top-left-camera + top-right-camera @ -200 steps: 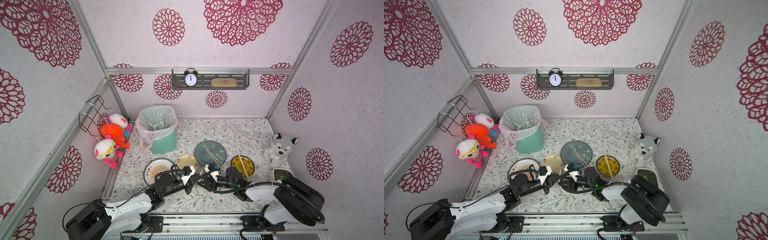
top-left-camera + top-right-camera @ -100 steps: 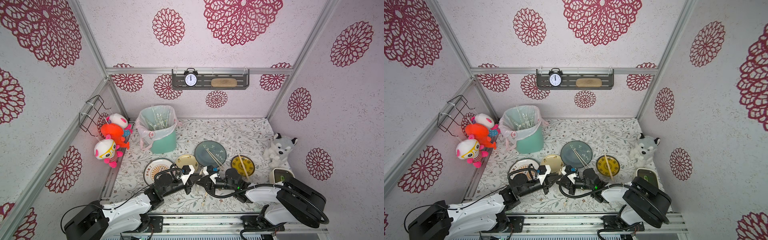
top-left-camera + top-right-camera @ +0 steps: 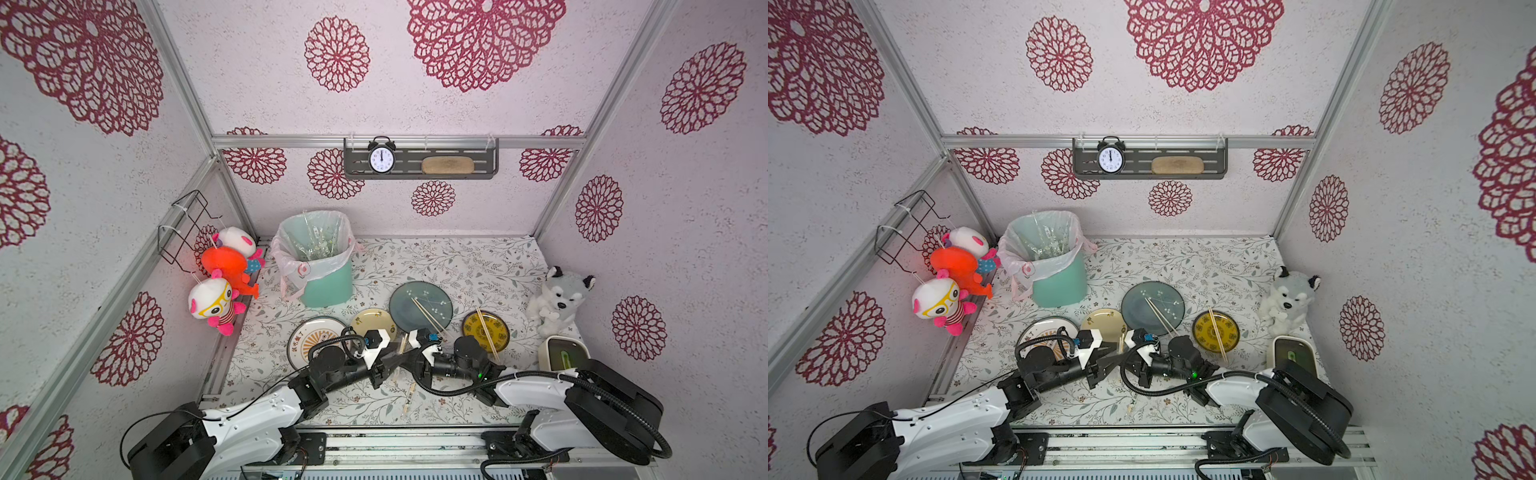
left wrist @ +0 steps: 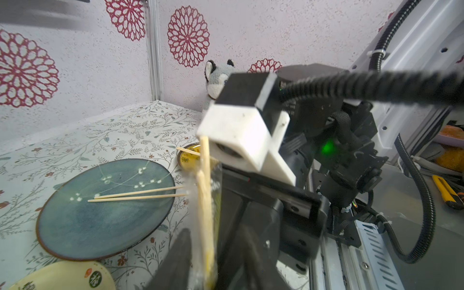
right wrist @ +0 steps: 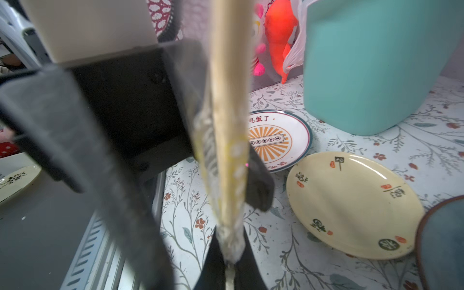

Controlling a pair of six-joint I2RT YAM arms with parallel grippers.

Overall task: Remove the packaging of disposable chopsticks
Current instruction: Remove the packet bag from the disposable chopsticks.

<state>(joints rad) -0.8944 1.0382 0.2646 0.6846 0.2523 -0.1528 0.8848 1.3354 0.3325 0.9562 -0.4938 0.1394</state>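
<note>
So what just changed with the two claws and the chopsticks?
The right claw, open a moment ago, shut on the end of the wrapped chopsticks. The left claw, shut before, opened around them, so the pair passed from left to right. The blue plate, the bare chopsticks on it and the green bin stayed put.

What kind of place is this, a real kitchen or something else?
Likely a staged robot test booth, not a home: wallpapered panels in an aluminium frame, plates on a floral tabletop, two mounted robot arms.
</note>
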